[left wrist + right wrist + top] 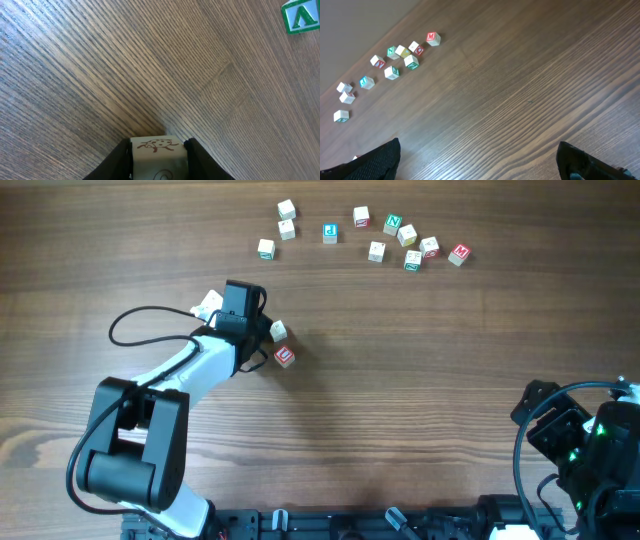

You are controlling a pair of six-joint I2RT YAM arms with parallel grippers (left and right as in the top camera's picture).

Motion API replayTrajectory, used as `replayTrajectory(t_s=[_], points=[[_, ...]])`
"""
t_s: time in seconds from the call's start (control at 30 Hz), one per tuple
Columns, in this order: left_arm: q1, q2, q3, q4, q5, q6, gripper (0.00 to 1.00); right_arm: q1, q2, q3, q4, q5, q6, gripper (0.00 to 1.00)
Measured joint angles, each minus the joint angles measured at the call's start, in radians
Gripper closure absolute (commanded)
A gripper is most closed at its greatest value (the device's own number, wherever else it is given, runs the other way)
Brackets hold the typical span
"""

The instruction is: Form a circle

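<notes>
My left gripper (pixel 159 146) is shut on a pale wooden letter cube (pixel 158 155) with a red-brown ladybug drawing on its top face, low over the wood table. From overhead, that cube shows at the right of the left gripper's fingers. Close by it lies one other small cube: a red-printed one (pixel 285 356) below it. They form no full circle. My right gripper (pixel 480 165) stands open over bare wood, with its arm (pixel 580 450) at the near right corner.
Several scattered letter cubes with green, blue and red prints lie in a loose row at the far side (pixel 405 235), also in the right wrist view (pixel 402 52). A green-printed cube (pixel 301 16) lies ahead of the left gripper. A black cable (pixel 140 320) loops left of the arm.
</notes>
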Motion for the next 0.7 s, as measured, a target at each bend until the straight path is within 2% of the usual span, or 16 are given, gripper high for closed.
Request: replayTrajectory(t_s=[0.37,0.53,0.7], points=[[0.001,0.0,0.0,-0.001,-0.003,-0.071,0.69,0.0,0.0,0.0,0.0,0.0,0.0,0.0],[0.002,0.0,0.0,-0.003,-0.003,-0.085,0.6,0.0,0.0,0.0,0.0,0.0,0.0,0.0],[0.003,0.0,0.0,-0.019,-0.003,-0.09,0.57,0.0,0.0,0.0,0.0,0.0,0.0,0.0]])
